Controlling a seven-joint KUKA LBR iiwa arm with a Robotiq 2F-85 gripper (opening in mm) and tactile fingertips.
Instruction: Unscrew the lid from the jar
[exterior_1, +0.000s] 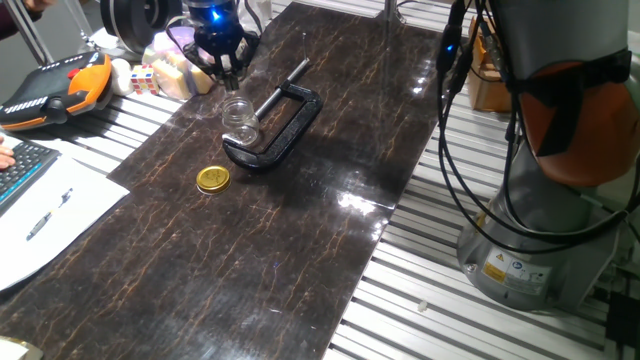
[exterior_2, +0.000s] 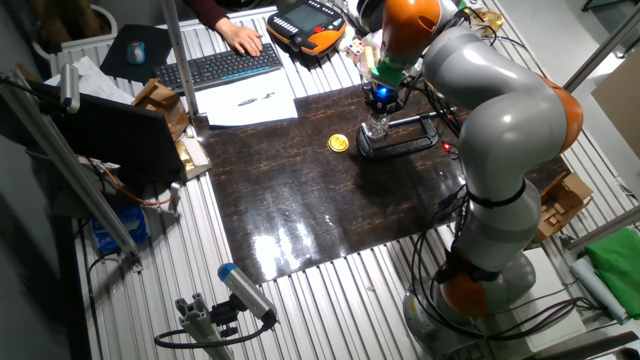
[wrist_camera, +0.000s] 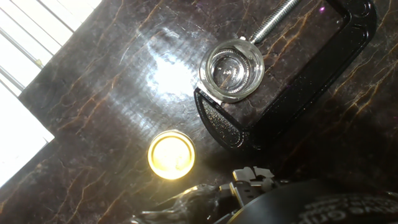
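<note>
The clear glass jar (exterior_1: 238, 118) (exterior_2: 376, 128) (wrist_camera: 231, 70) stands upright with its mouth uncovered, pinched in the jaw of a black C-clamp (exterior_1: 290, 125) (wrist_camera: 311, 81). Apart from it, the gold-yellow lid (exterior_1: 212, 179) (exterior_2: 339, 143) (wrist_camera: 171, 154) lies flat on the dark marble-patterned table, nearer the front-left. My gripper (exterior_1: 229, 75) (exterior_2: 381, 100) hangs well above and in front of the jar, touching neither jar nor lid. Its fingers are fully shut with nothing between them. Only the fingers' base shows at the bottom of the hand view.
An orange teach pendant (exterior_1: 55, 88), a keyboard (exterior_2: 215, 68) and white paper (exterior_1: 40, 215) lie left of the table, where a person's hand rests. Small boxes and dice (exterior_1: 165, 72) crowd the far-left corner. The robot base (exterior_1: 540, 240) stands to the right.
</note>
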